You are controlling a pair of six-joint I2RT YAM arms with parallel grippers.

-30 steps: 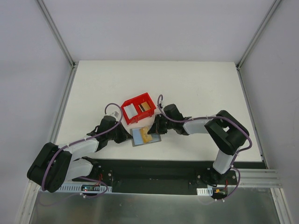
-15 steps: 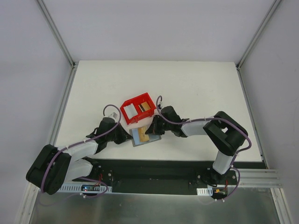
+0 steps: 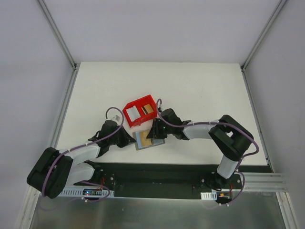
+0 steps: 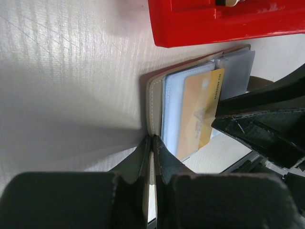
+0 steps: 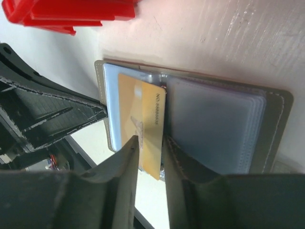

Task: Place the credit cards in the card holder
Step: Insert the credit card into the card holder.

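Right claw point(image 5: 150, 142) has edged onto the card holder point(image 5: 275, 125) beside the red bin point(image 5: 71, 12), fingers parted astride the gold card point(image 5: 143, 107); left claw point(image 4: 152, 143) pinches the holder's cover. Nudge it straight into its sleeve

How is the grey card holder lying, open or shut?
Open. The card holder lies spread flat, clear sleeves showing on both halves, with the gold card lying over one half.
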